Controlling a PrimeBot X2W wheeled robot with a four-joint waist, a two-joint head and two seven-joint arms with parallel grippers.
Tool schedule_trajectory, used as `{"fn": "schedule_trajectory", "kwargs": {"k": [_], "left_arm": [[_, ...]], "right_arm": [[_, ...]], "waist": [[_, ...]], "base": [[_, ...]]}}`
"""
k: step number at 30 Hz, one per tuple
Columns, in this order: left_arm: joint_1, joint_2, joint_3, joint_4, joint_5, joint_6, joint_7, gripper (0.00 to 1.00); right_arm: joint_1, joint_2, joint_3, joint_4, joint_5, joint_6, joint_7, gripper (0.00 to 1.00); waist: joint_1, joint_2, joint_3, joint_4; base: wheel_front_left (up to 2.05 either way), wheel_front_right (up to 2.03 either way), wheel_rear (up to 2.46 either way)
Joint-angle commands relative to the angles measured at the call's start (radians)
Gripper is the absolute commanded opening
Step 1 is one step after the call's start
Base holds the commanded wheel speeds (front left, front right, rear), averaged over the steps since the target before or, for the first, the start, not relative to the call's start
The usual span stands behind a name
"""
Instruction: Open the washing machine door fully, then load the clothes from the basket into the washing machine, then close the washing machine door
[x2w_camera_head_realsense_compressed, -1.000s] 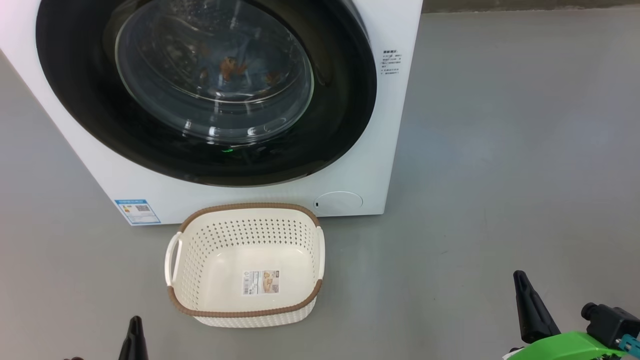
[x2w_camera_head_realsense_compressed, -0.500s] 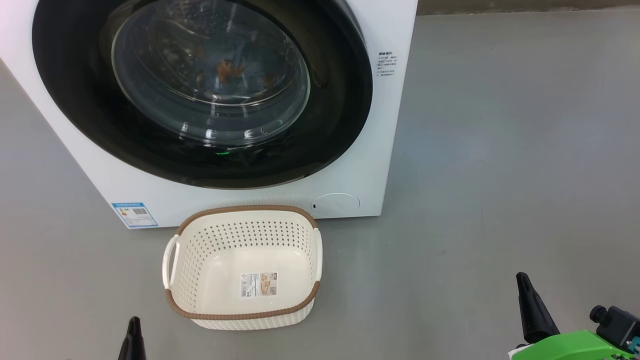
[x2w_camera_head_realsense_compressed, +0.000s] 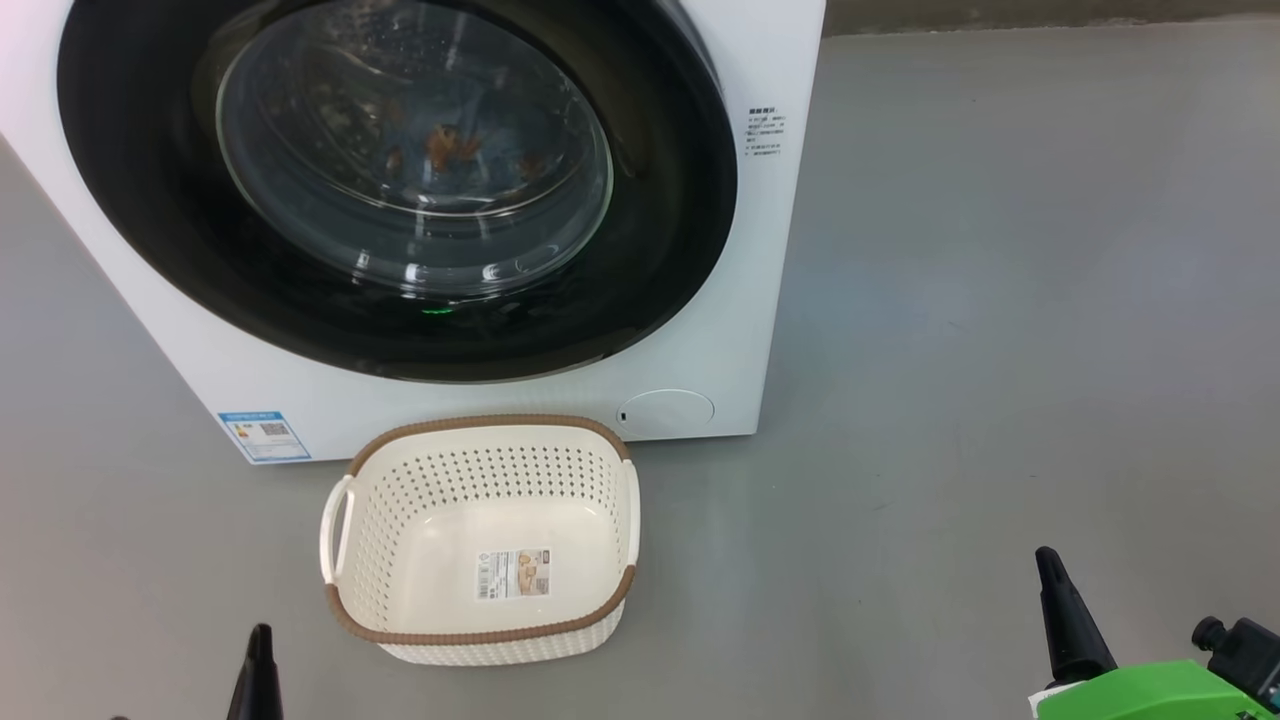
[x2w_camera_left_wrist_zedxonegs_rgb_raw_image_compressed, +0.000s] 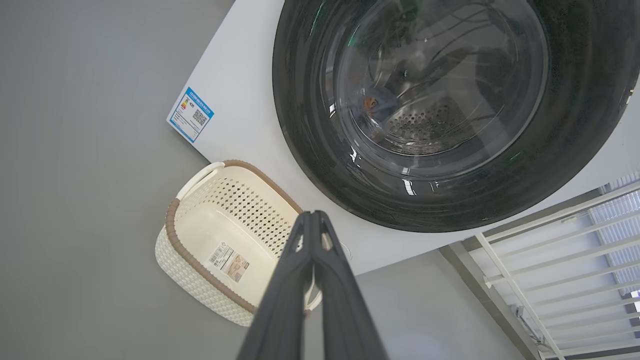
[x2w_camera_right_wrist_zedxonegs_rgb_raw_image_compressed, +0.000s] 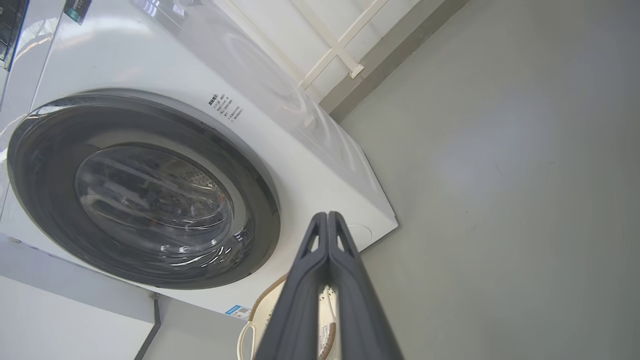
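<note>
The white washing machine fills the upper left of the head view, its round black door lying flush against the front. Through the glass bowl I see clothes with orange patches inside the drum, also in the left wrist view as clothes. The cream basket with a brown rim sits on the floor before the machine, holding nothing but its label sticker. My left gripper is low at the left, shut, empty. My right gripper is low at the right, shut, empty, well apart from the basket.
Grey floor spreads open to the right of the machine. A white railing and a wall base stand behind the machine. A blue label sticker and a round cap mark the machine's lower front.
The whole head picture has slid a little left and down, so the camera moved. Both grippers stay shut and low.
</note>
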Motion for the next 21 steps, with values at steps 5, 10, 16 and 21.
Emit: {"fn": "schedule_trajectory", "kwargs": {"k": [5, 10, 16, 21], "left_arm": [[-0.055, 0.02, 0.028, -0.035, -0.11, -0.016, 0.027, 0.0], [-0.06, 0.021, 0.032, -0.038, -0.16, -0.018, 0.042, 0.0], [-0.065, 0.023, 0.035, -0.041, -0.21, -0.02, 0.056, 0.0], [-0.07, 0.024, 0.039, -0.044, -0.26, -0.022, 0.071, 0.0]], "right_arm": [[-0.057, -0.011, 0.004, -0.018, 0.131, -0.003, 0.03, 0.0], [-0.062, -0.012, 0.003, -0.016, 0.191, -0.003, 0.045, 0.0], [-0.066, -0.012, 0.003, -0.015, 0.25, -0.004, 0.06, 0.0], [-0.07, -0.013, 0.003, -0.013, 0.309, -0.004, 0.075, 0.0]], "waist": [[-0.0001, 0.0, -0.003, -0.006], [-0.0001, 0.0, -0.005, -0.009], [-0.0001, 0.0, -0.007, -0.012], [-0.0001, 0.0, -0.009, -0.015]], "base": [[0.0, 0.0, 0.0], [0.0, 0.0, 0.0], [0.0, 0.0, 0.0], [0.0, 0.0, 0.0]]}}
